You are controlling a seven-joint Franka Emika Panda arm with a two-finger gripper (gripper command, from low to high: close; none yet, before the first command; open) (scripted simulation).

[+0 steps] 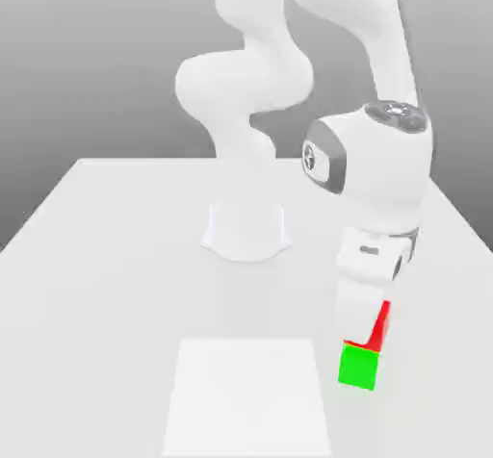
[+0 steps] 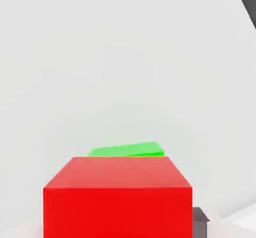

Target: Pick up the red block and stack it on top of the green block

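In the exterior view, I use the small, plain green cube [image 1: 359, 367] as my landmark. It rests on the pale, smooth worktop [image 1: 116, 283], slightly turned. Directly above it I see the small, plain red cube [image 1: 378, 329], its lower edge meeting the green cube's upper edge, so I judge it to be on the stack or very nearly so. The glossy white jointed arm [image 1: 246, 81] reaches over from behind the green cube, and its white pincer [image 1: 362, 326] points down over it, covering part of the red cube. That placing makes sense to me: coming from above keeps the hand off the lower cube, which has to stay put as the base. The flat white square panel [image 1: 248, 398] lies beside the green cube, towards the exterior view's left.

In the hand view, the red cube [image 2: 118, 209] looks level and sits nearest me, over the green cube [image 2: 127, 149], whose visible edge juts out at a slight angle. The two seem a little out of line, though enough overlap should let the upper one stand. I cannot tell how far open the pincer is, or whether it has hold of the red cube. I would make sure of a clean release, then lift straight up, since a sideways brush could topple the stack.
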